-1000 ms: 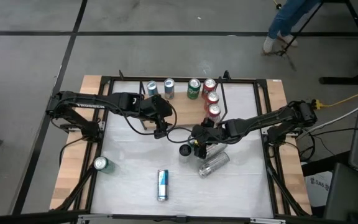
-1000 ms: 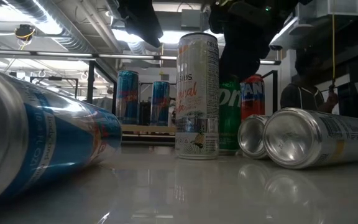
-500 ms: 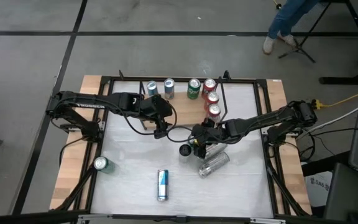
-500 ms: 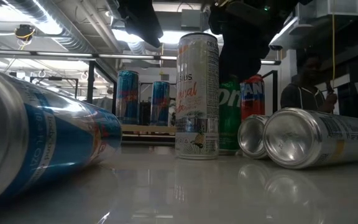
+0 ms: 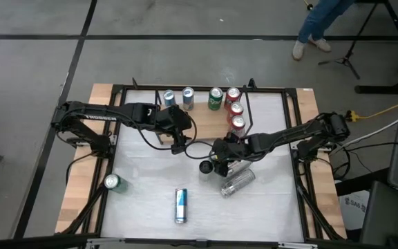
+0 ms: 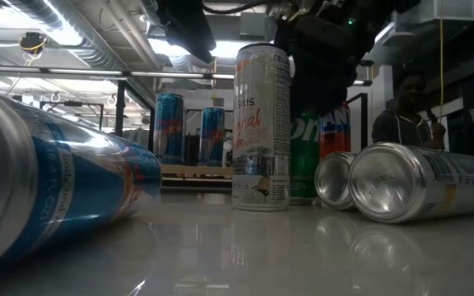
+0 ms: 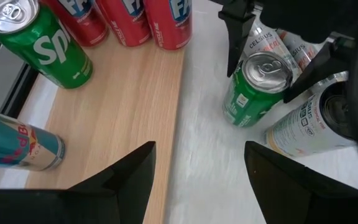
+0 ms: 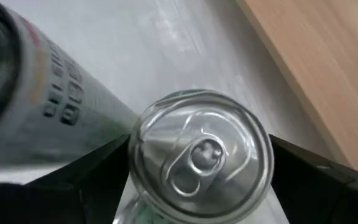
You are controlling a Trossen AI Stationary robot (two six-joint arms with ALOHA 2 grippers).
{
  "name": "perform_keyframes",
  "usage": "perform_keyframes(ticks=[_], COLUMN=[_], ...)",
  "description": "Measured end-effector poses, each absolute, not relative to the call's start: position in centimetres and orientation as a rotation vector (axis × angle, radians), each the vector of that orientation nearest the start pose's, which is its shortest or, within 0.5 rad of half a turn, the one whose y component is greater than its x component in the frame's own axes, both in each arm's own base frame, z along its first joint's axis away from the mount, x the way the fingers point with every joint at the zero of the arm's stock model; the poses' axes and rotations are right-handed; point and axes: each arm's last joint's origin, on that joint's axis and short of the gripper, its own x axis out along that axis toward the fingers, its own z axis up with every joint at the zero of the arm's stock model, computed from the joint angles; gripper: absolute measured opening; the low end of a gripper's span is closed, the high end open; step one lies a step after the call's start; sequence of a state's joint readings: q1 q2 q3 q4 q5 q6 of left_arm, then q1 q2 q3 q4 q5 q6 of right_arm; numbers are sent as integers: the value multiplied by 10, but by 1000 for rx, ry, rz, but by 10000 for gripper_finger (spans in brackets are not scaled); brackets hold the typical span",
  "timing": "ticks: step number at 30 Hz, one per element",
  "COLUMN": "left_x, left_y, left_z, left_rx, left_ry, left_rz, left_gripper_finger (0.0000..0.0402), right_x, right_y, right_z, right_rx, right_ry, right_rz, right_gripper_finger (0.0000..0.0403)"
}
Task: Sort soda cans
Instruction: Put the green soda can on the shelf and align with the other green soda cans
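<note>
A green soda can (image 7: 253, 90) is standing upright near the middle of the table (image 5: 144, 187), between the wide-open fingers of the right gripper (image 5: 221, 156), which is not clearly gripping it. The left gripper (image 5: 178, 142) is hanging half open and empty nearby.

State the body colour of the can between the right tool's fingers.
Green can, silver top; left wrist view shows it best.

Lying silver cans (image 5: 237, 181) and the tall can (image 5: 205, 167) crowd the middle. Upright cans (image 5: 234, 108) line the far edge. Open tabletop (image 5: 268, 207) lies near right and between the left can (image 5: 112, 182) and the lying blue can (image 5: 180, 205).
</note>
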State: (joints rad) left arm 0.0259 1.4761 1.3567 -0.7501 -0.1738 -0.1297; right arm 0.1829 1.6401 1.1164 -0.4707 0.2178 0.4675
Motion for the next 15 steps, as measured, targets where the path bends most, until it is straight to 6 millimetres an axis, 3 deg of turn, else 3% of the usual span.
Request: perform_keyframes(ticks=[5,11,15], left_x=[307,307,307], left_y=[13,13,13], left_z=[323,323,323], left_rx=[-57,-57,-57], left_ry=[855,855,855], left_rz=[243,243,243], left_gripper_finger=[238,238,238], right_x=[328,328,328], right_y=[54,54,54], right_z=[216,216,216], right_rx=[231,215,205], right_ry=[942,942,944], right_rz=[-257,-248,-238], right_gripper_finger=[335,287,286])
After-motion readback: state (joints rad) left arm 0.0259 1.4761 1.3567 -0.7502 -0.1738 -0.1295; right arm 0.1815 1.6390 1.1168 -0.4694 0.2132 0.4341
